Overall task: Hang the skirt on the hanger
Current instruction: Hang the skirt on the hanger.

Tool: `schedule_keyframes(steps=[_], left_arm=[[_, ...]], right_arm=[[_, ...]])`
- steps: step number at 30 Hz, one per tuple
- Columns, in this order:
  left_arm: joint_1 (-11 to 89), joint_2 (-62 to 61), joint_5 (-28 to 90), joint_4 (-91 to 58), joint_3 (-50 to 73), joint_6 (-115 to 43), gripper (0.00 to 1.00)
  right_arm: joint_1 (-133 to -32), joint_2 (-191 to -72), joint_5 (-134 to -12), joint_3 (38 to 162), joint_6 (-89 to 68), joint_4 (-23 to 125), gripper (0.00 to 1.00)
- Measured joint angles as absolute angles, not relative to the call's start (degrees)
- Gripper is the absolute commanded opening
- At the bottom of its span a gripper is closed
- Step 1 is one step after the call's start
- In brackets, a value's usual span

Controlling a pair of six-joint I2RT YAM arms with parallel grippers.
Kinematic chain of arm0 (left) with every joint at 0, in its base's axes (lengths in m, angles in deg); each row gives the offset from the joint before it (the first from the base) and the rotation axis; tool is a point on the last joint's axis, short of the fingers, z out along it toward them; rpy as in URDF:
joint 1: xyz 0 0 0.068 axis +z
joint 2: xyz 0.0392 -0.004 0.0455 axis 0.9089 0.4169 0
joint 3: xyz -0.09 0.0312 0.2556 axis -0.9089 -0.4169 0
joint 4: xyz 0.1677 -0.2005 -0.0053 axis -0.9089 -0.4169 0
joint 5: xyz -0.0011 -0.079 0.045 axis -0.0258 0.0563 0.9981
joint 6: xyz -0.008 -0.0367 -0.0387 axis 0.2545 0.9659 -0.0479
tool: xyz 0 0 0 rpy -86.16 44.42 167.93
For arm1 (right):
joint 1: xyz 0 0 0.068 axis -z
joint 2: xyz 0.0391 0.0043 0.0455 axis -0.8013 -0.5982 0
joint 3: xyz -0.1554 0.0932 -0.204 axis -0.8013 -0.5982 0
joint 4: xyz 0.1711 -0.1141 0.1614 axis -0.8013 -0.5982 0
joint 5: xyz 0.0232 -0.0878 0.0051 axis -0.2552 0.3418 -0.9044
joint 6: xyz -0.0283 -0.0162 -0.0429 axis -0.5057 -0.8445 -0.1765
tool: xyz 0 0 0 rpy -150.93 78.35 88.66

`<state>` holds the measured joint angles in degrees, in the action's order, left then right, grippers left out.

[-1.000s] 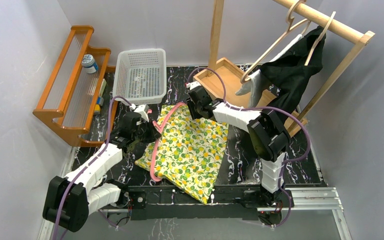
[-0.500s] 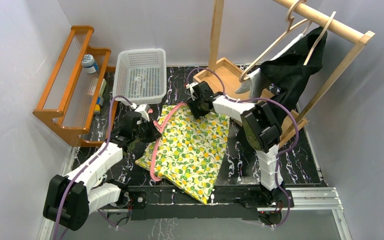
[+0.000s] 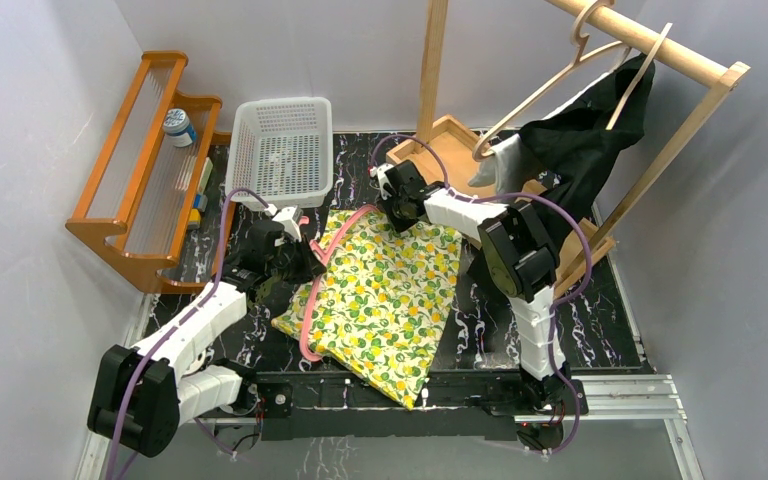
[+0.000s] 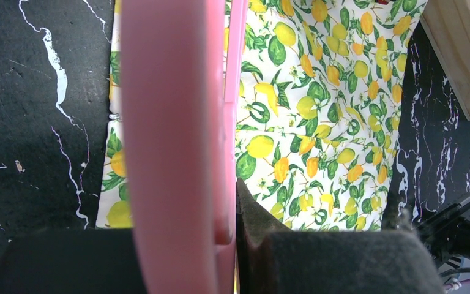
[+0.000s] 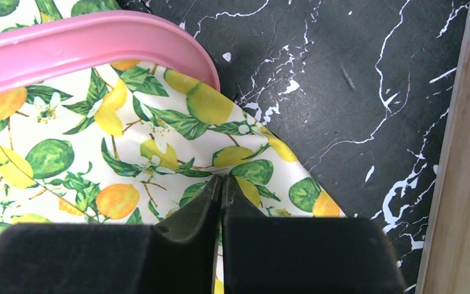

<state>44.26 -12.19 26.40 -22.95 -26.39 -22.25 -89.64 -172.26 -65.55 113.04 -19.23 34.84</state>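
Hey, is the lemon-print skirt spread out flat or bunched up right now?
Spread flat. The skirt lies open on the table, its print showing no big folds, with the pink hanger over one edge.

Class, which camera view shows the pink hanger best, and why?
Top external: nearly the whole hanger shows, lying along the left edge of the skirt. Left wrist shows only a blurred stretch clamped in the left gripper. Right wrist shows just one curved end over a skirt corner.
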Motion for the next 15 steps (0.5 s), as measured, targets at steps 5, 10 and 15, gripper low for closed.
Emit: schedule_keyframes(steps=[5, 10, 15], left_arm=[[44.26, -12.19, 26.42, -23.04, -26.26, -22.28, 0.0], [44.26, -12.19, 26.66, -23.15, -26.22, -22.28, 0.0], [44.26, -11.82, 26.73, -23.28, -25.93, -22.43, 0.0]], right_arm=[[-89.64, -172.26, -65.26, 113.06, -18.88, 34.45, 0.47], [-89.64, -170.49, -65.29, 112.8, -17.64, 32.72, 0.64], [-89.64, -167.56, -64.85, 112.1, -16.81, 31.69, 0.66]])
